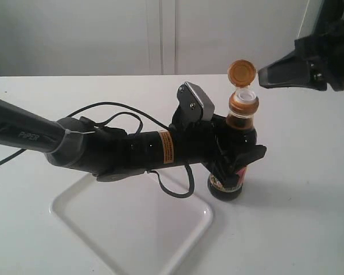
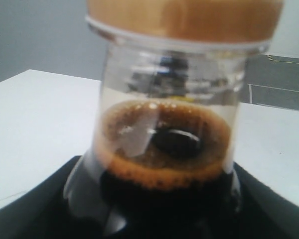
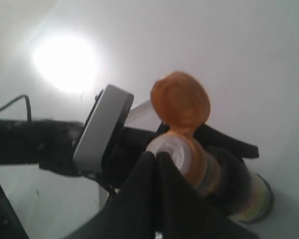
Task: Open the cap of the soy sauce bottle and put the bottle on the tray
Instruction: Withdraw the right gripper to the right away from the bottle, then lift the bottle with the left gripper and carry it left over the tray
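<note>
Left end effector (image 1: pixel 236 162): clamped on the soy sauce bottle (image 1: pixel 235 150), which stands upright on the desk (image 1: pixel 309 200) just beside the tray (image 1: pixel 132 229).
Right end effector (image 3: pixel 157 164): fingers together, empty, tips near the spout.
Cap (image 1: pixel 241 73): flipped up, spout exposed.
Next step: lift vertically, carry level, avoid spilling.
Bottle: near-black liquid, orange-brown collar.

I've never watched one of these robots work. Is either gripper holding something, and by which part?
The left gripper grips the soy sauce bottle around its dark body, below the neck. The right gripper, near the open cap, holds nothing.
</note>
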`<state>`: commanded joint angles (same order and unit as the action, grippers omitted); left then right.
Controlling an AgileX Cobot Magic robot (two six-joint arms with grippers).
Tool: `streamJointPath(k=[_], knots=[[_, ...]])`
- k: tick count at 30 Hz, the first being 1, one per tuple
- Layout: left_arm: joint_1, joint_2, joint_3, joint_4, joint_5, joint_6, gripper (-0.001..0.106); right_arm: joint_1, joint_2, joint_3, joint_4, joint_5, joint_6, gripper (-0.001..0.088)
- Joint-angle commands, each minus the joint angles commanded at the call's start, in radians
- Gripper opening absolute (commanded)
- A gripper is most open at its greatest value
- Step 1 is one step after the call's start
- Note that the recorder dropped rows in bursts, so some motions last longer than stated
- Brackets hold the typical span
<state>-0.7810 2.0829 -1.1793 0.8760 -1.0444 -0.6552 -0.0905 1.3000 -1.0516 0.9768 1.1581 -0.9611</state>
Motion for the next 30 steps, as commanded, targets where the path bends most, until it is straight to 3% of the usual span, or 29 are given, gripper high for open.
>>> streamJointPath(k=[8,12,18,23,30], knots=[[0.000,-0.001,0.000,0.000,0.000,-0.015,0.000,0.000,-0.046,0.002,-0.281,0.005,0.168,0.0000],[0.000,-0.023,0.000,0.000,0.008,-0.026,0.000,0.000,-0.046,0.019,-0.509,-0.096,0.390,0.0000],[0.000,-0.087,0.000,0.008,0.022,-0.022,0.000,0.000,-0.066,0.081,-0.692,-0.237,0.556,0.0000],[0.000,-0.147,0.000,0.052,0.102,-0.022,0.000,0.000,-0.103,0.166,-0.726,-0.370,0.592,0.0000],[0.000,-0.234,0.000,0.045,0.111,-0.035,0.000,0.000,-0.112,0.279,-0.712,-0.507,0.600,0.0000]])
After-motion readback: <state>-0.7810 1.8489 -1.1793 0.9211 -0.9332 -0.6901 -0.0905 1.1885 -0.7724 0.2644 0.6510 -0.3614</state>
